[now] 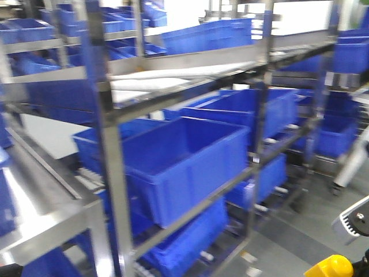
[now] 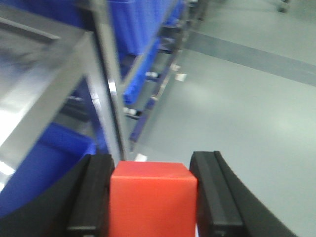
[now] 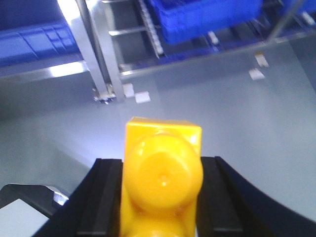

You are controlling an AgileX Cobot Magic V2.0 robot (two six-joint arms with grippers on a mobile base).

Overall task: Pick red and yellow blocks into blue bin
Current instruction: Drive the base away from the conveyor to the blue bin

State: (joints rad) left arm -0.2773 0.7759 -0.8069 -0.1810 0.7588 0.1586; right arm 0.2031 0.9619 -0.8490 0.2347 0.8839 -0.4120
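Red cube [image 2: 152,197] sits clamped tight in the left gripper [image 2: 155,197], yellow brick [image 3: 162,173] likewise in the right gripper [image 3: 163,197]; both are picked, neither yet released into the blue bin [image 1: 184,173] on the far rack [image 1: 112,167]

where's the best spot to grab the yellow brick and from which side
Take the yellow brick by its two flat side walls, closing in from left and right, as the right gripper has it. The rounded studs offer no flat face.

Warehouse: steel racks [image 1: 110,150], blue crates [image 1: 279,112]
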